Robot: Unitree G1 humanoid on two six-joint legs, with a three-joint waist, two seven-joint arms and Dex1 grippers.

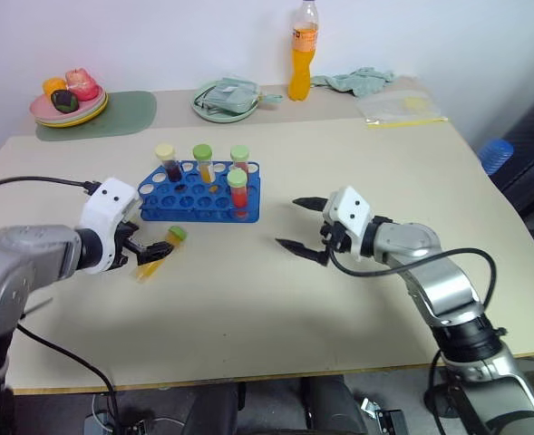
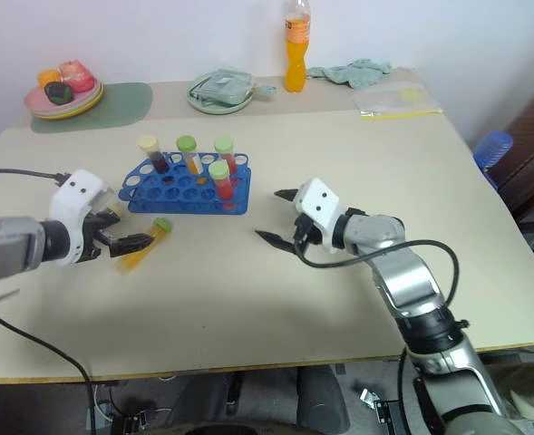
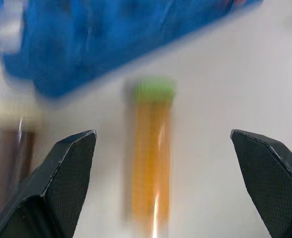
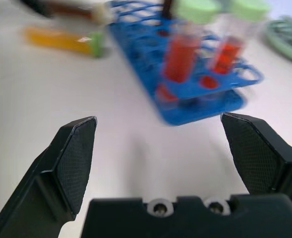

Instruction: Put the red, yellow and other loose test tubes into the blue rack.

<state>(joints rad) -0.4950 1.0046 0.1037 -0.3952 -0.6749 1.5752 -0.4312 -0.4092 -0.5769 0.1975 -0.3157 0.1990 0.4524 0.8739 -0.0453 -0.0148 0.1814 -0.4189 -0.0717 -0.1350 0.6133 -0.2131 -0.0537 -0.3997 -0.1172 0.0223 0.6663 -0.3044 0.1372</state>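
The blue rack [image 1: 171, 210] stands left of the table's middle. In it stand a dark tube with a pale cap [image 1: 166, 159], a yellow tube with a green cap [image 1: 203, 162] and two red tubes with green caps [image 1: 238, 188]. A loose yellow tube with a green cap [image 1: 164, 248] lies on the table just in front of the rack. My left gripper [image 1: 144, 249] is open over it, one finger on each side [image 3: 150, 163]. A dark brown tube with a pale cap [image 3: 12, 148] lies beside it. My right gripper [image 1: 287, 222] is open and empty, to the right of the rack.
At the back stand a plate of fruit [image 1: 67, 104] on a green mat [image 1: 126, 113], a green dish [image 1: 226, 101], an orange drink bottle [image 1: 303, 50], a cloth [image 1: 362, 80] and a plastic bag [image 1: 401, 109]. A blue object [image 1: 495, 154] sits beyond the table's right edge.
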